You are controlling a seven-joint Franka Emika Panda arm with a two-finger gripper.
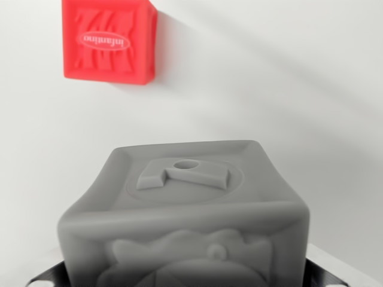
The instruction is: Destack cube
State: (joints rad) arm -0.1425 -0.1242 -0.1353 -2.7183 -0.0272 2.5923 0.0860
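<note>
Grey cube (185, 215): fills the wrist view's lower half, directly at the claw, top face up.
Red cube (109, 39): apart on the white surface (287, 89), upper left.
Claw: fingers visible at the bottom corners; holding the grey cube.

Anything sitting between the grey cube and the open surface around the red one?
Nothing visible. The grey cube fills the lower wrist view, close to the camera; the red cube lies apart at upper left on the white surface, with only bare surface between and to the right. The hand's fingers are visible at the bottom corners, holding the grey cube.
</note>
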